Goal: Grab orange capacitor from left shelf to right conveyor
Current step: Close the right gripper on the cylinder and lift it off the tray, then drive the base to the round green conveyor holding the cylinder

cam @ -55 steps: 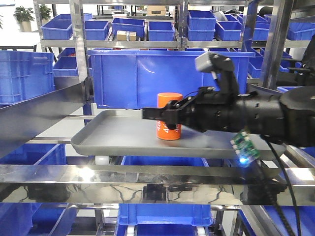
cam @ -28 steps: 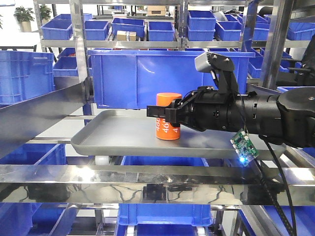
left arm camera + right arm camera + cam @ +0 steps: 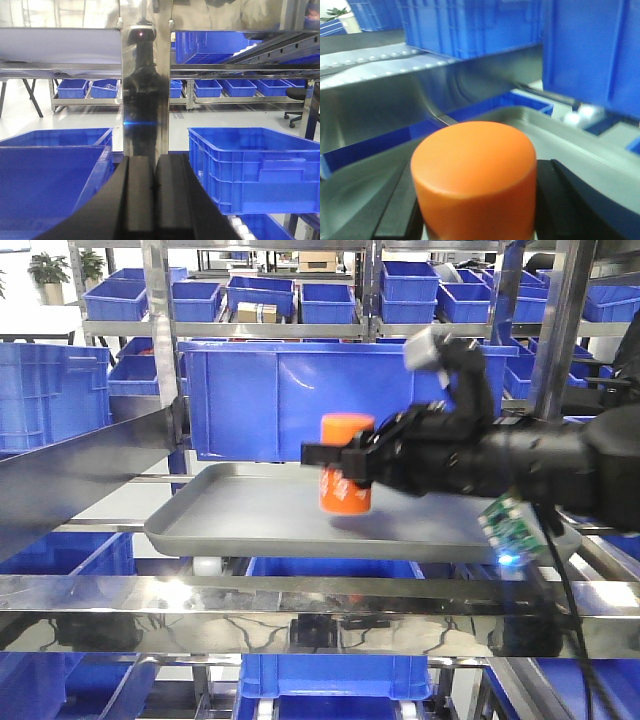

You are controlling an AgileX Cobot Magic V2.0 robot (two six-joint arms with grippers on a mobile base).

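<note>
Over the tray (image 3: 250, 518), our right hand (image 3: 345, 472) clamps the capacitor (image 3: 347, 429); rising carelessly, we might knock it against the bin (image 3: 250, 400).

On the shelf in front the tray (image 3: 240, 525) lies on the middle level, with a large bin (image 3: 250, 400) right behind it and smaller bins (image 3: 260, 295) on the levels above and farther back. The capacitor (image 3: 346, 495) stands upright over the tray's middle, between the fingers of the right pincer (image 3: 325, 462), which reaches in from the right (whether its base touches the tray cannot be told). The left pincer (image 3: 152, 192) faces an upright post (image 3: 145, 100), with a low bin (image 3: 252, 165) to the post's right and another crate (image 3: 47, 170) to its left.
</note>
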